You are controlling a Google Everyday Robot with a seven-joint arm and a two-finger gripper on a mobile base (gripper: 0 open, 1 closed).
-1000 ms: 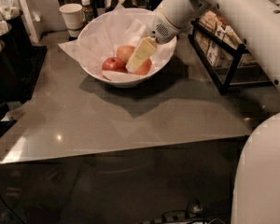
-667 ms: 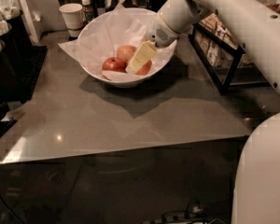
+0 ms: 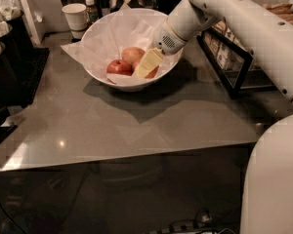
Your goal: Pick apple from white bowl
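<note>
The white bowl (image 3: 133,85) stands at the back middle of the grey table (image 3: 136,126), lined with crumpled white paper. Three apples lie in it. My gripper (image 3: 147,65) reaches down into the bowl from the right and rests on the right-hand apple (image 3: 153,73), which is orange-red and mostly hidden behind the gripper. A smaller deep-red apple (image 3: 119,67) lies to the left. A paler yellow-pink apple (image 3: 132,54) lies behind them.
A small white paper cup (image 3: 76,16) and a small bottle (image 3: 91,9) stand behind the bowl on the left. A black wire rack (image 3: 229,57) stands to the right. Dark containers (image 3: 10,57) line the left side. The robot's white body (image 3: 273,179) fills the lower right.
The gripper stays in the bowl at the right-hand apple, but has moved down a little. The apples and bowl have not moved.
</note>
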